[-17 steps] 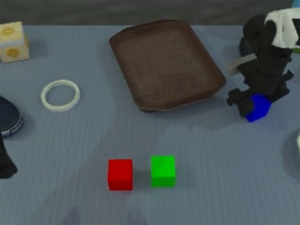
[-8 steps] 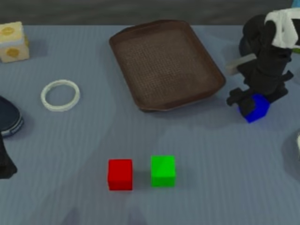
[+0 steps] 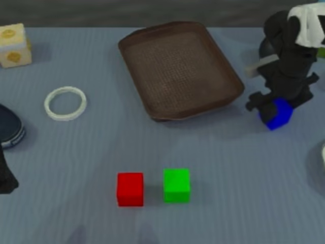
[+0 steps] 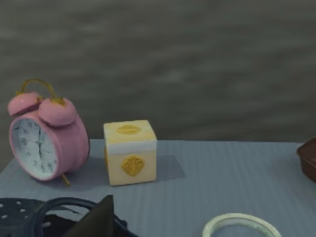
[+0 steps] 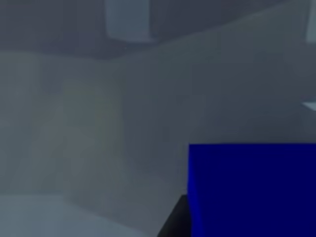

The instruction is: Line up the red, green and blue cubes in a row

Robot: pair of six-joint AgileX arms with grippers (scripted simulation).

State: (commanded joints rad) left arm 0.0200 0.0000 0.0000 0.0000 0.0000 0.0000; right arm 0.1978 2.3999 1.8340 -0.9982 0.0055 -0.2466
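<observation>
So the blue cube [image 3: 277, 114] is sitting way over on the right side of the table, just off the tray's [image 3: 152, 104] right-hand corner, and the right gripper [image 3: 274, 108] is hanging right on top of it. From above the arm is covering part of it, and in the right wrist view the cube [image 5: 252, 190] is filling the near corner of the shot, so it's in close. Can't honestly tell whether the fingers are clamped on it or just straddling it, and I can't tell if it's off the table either.

Red [image 3: 130, 189] and green [image 3: 176, 185] are already sitting side by side near the front, small gap between them, edges looking pretty square to each other. So I'm reading this as the grab-and-carry step for blue, with two thirds of the row done.

What I'd be watching: getting a centred, square grip so the cube isn't twisting, lifting clear of the tray rim, then bringing it down on green's right with the same sort of gap, without nudging green.

Left arm [image 3: 6, 175] is just parked at the left edge, doing nothing, its gripper only partly showing
</observation>
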